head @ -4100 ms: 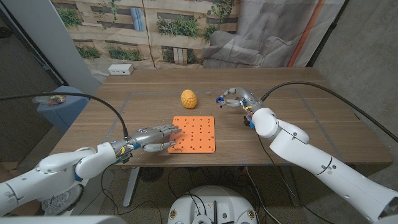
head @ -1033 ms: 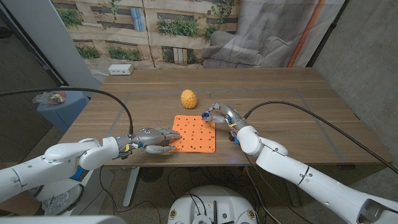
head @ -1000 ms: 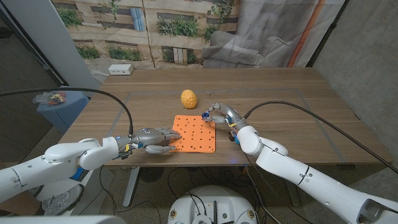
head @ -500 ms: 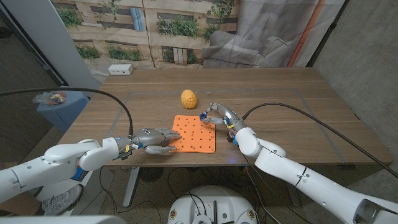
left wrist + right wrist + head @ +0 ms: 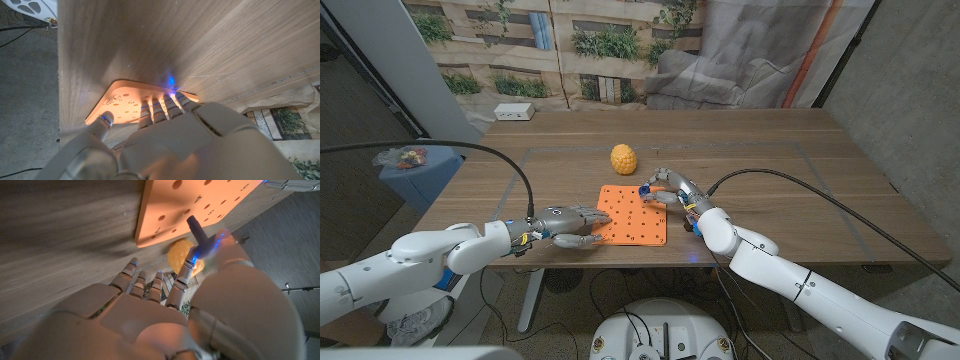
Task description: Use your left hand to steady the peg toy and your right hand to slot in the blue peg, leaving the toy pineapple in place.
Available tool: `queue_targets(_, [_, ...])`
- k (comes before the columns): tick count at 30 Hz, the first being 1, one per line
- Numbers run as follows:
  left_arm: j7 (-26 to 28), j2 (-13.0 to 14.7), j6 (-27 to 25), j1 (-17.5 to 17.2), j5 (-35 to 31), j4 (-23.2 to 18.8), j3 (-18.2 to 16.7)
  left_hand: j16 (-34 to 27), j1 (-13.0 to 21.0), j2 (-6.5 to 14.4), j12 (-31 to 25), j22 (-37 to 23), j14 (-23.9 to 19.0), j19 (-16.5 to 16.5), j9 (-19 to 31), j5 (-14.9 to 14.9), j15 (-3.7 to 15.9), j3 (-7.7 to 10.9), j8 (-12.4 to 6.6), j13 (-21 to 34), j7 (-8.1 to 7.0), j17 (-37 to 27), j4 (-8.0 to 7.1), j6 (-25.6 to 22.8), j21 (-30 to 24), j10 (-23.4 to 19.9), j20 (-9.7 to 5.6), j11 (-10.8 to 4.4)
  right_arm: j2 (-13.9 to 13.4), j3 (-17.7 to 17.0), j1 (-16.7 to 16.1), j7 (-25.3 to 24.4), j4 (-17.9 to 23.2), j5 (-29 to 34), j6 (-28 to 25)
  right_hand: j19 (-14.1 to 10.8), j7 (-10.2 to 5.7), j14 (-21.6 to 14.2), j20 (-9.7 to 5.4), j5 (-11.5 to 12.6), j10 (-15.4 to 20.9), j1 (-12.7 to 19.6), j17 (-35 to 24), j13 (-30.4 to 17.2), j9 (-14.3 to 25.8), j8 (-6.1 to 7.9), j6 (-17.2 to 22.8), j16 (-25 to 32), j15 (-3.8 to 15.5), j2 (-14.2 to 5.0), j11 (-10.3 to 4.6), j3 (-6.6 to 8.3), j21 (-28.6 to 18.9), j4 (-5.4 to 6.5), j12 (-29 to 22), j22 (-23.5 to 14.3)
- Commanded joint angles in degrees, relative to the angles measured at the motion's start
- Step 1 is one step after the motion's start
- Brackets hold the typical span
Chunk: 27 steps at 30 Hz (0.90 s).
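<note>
Though pinched, slim dark-blue peg (image 5: 196,230)

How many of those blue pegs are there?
1. The blue peg is pinched in the right hand, over the far right corner of the orange board. Others may be hidden.

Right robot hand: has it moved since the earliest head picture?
Yes. The right robot hand, pinching the blue peg, has come left and nearer, from beside the toy pineapple to the orange peg board's far right corner.

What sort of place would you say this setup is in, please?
Probably a robot test lab: a wooden table against a bare concrete wall, a printed backdrop behind, cables trailing to the arms.
</note>
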<state>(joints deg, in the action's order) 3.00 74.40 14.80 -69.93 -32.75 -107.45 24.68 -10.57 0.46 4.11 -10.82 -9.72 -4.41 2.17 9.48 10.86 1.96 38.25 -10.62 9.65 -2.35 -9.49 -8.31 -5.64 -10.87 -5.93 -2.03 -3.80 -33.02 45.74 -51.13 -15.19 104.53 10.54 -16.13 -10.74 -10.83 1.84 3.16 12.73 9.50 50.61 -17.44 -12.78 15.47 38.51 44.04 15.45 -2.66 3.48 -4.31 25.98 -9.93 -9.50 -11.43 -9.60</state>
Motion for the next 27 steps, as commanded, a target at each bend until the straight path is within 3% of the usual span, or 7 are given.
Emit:
queue_targets(1, [-0.27,0.34,0.38,0.07,-0.12,-0.04,0.13,0.13,0.59,4.59,-0.15,-0.13,-0.58,-0.03,0.32,0.15,3.49,0.18,0.02,0.16,0.11,-0.06,0.31,-0.45,-0.17,-0.56,-8.0,-0.14,0.53,-0.41,-0.22,0.46,-1.64,-0.34,1.78,0.03,-1.91,0.48,-0.16,0.29,-0.18,0.13,-0.14,-0.08,0.39,2.12,7.88,-0.02,-0.01,-1.33,0.13,0.3,-0.15,0.09,-0.04,-0.11])
queue_targets(27, [-1.61,0.0,1.3,0.81,0.18,0.34,0.6,0.33,0.93,4.63,0.07,-0.11,-0.72,-0.11,0.33,0.11,3.52,0.55,0.12,0.18,0.07,-0.02,0.91,-0.42,-0.17,-0.53,-7.94,-0.14,1.21,-0.63,0.35,1.58,-3.64,-1.56,3.17,-0.48,-1.92,0.1,-0.14,0.3,-0.02,0.17,-0.26,-0.05,0.16,1.78,7.69,0.16,-0.01,-1.48,0.05,0.41,-0.7,0.06,-0.28,-0.11])
